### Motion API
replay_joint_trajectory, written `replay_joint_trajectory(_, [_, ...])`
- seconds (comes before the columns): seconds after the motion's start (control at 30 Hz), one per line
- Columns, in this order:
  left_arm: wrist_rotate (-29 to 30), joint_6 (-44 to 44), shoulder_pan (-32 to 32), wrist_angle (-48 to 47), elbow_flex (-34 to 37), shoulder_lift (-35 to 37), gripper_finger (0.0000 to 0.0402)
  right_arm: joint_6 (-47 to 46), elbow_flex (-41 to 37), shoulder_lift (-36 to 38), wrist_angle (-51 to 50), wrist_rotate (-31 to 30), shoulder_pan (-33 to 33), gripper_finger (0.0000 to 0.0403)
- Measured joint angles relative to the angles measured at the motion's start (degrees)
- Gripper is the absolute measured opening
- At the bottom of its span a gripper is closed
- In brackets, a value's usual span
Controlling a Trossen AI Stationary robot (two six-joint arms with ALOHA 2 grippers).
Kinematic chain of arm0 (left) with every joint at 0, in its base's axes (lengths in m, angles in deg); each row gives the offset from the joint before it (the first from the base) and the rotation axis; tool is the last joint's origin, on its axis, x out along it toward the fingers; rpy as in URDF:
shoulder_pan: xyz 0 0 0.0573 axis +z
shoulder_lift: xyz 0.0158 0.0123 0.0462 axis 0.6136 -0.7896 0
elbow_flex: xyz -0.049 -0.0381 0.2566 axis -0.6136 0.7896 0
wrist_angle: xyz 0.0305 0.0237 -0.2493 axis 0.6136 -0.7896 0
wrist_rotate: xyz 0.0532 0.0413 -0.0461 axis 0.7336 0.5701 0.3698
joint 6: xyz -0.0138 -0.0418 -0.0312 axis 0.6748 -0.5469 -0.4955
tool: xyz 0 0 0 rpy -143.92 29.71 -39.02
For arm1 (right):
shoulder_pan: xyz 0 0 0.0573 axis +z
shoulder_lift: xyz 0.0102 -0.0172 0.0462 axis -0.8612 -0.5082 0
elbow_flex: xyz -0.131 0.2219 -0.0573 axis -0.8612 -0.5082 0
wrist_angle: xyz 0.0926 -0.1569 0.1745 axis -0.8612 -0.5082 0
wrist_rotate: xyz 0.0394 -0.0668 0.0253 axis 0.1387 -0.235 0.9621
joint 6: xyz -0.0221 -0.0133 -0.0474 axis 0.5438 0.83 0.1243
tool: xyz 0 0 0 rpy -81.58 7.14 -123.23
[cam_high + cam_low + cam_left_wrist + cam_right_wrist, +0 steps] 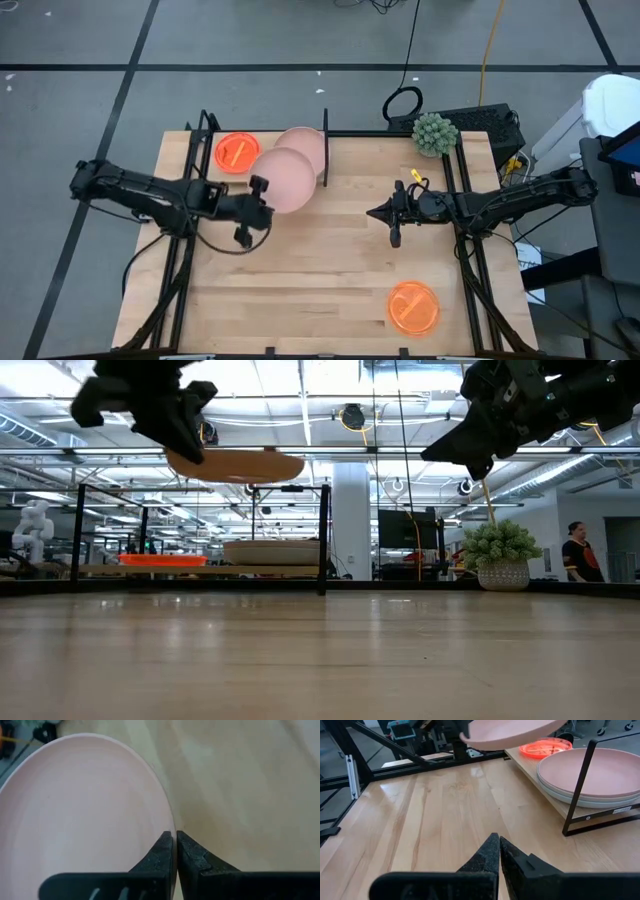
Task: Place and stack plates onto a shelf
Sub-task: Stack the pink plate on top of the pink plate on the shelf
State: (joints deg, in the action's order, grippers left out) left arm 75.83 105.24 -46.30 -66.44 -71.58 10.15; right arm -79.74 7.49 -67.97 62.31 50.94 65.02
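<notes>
Pink plate (283, 178) hangs clamped by its rim in the left pincer (258, 208), above the shelf (325, 150). Right pincer (394, 222) hovers shut and empty over the desk (300, 290).

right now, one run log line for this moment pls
left gripper: shut on pink plate, held above shelf | right gripper: shut, empty, mid-table | shelf: pink stack, orange plate | table: orange plate

Pale-pink plate (283, 178) held aloft; pale-pink stack (592, 776) and neon-orange plate (236, 152) seen on light-wood, black-framed shelf (578, 796); orange plate (413, 306) on blond tabletop (300, 270).
</notes>
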Motion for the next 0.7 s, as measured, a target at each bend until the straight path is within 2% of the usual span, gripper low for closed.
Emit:
replay_joint_trajectory(0.47, [-13.8, 11.8, 18.9, 5.5, 0.0, 0.0, 0.0010, 0.0, 0.0, 0.0, -0.1, 0.0, 0.0, 0.0000])
replay_joint_trajectory(0.7, [-20.3, 14.2, 26.9, 9.2, 0.0, 0.0, 0.0011, 0.0, 0.0, 0.0, -0.1, 0.0, 0.0, 0.0000])
